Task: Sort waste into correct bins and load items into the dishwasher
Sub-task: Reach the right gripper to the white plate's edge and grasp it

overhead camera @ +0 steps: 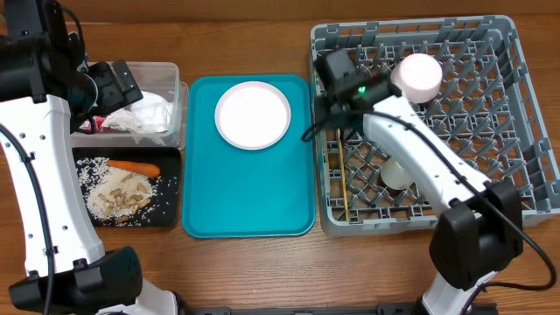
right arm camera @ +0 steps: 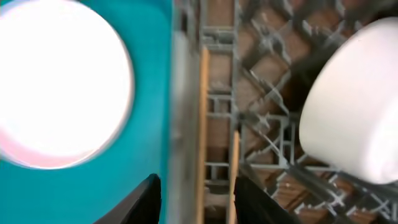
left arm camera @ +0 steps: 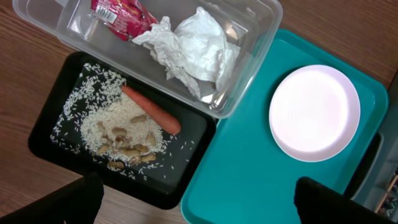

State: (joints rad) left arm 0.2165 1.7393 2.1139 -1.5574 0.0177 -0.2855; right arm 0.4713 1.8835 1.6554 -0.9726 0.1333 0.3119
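My right gripper (right arm camera: 196,182) hangs over the left edge of the grey dishwasher rack (overhead camera: 525,87), its jaws apart. Two wooden chopsticks (right arm camera: 203,124) lie in the rack between the fingers, which do not clamp them. A white bowl (overhead camera: 418,75) and a small white cup (overhead camera: 395,175) sit among the pegs. The round white plate (overhead camera: 253,115) rests on the teal tray (overhead camera: 245,192). My left gripper (left arm camera: 199,202) is wide open and empty above the bins. The clear tub (left arm camera: 261,37) holds a red wrapper (left arm camera: 118,9) and crumpled paper (left arm camera: 193,46). The black tray (left arm camera: 56,124) holds a carrot (left arm camera: 151,110), rice and scraps (left arm camera: 118,127).
The teal tray lies between the bins on the left and the rack on the right. Bare wooden tabletop (overhead camera: 262,271) runs along the front. The right arm's white links (overhead camera: 429,166) stretch over the rack's middle.
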